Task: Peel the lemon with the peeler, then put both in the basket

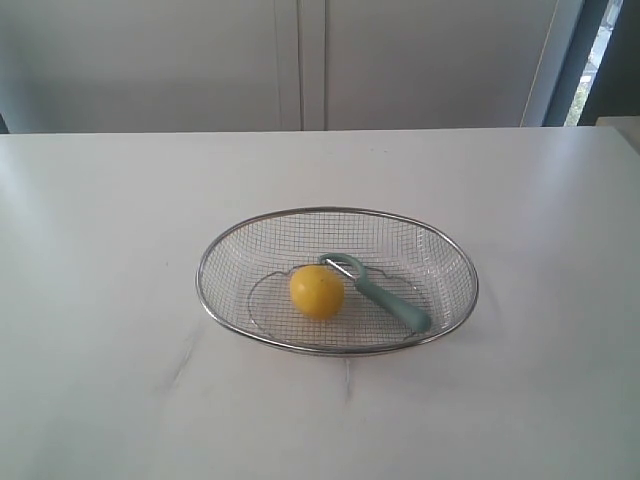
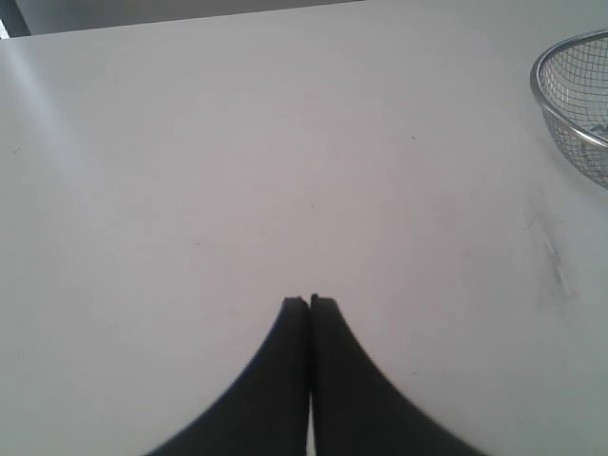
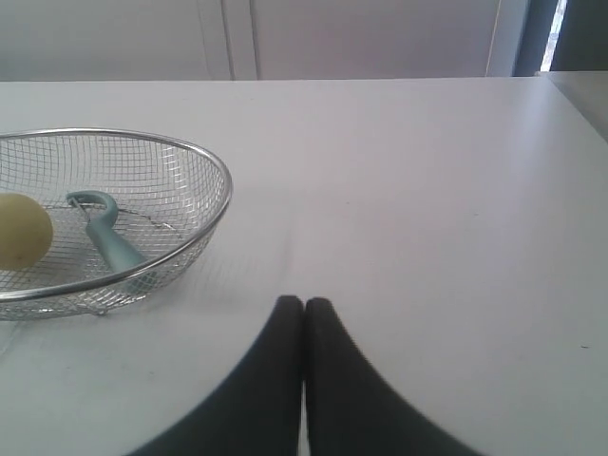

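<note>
The left gripper point(image 2: 310, 302) has its two dark fingers pressed flat together with nothing between them, poised over bare white table point(image 2: 237, 171). The right gripper point(image 3: 304, 304) is the same: fingers pressed together, pinching nothing, above the tabletop. The basket's rim shows in both wrist views, well apart from either pair of fingers.

In the exterior view, the basket point(image 1: 199, 278) sits on the table a little toward 6 o'clock of the table's middle. The lemon point(image 1: 316, 291) lies inside it on the mesh floor, slightly toward 8 o'clock of the basket's centre. The peeler point(image 1: 385, 298) lies in the basket too. Its metal head is near the centre, just beside the lemon at the fruit's 2 o'clock and perhaps touching it; through the mesh I can't be sure. Its teal handle runs out toward 4 o'clock, ending close to the rim.
</note>
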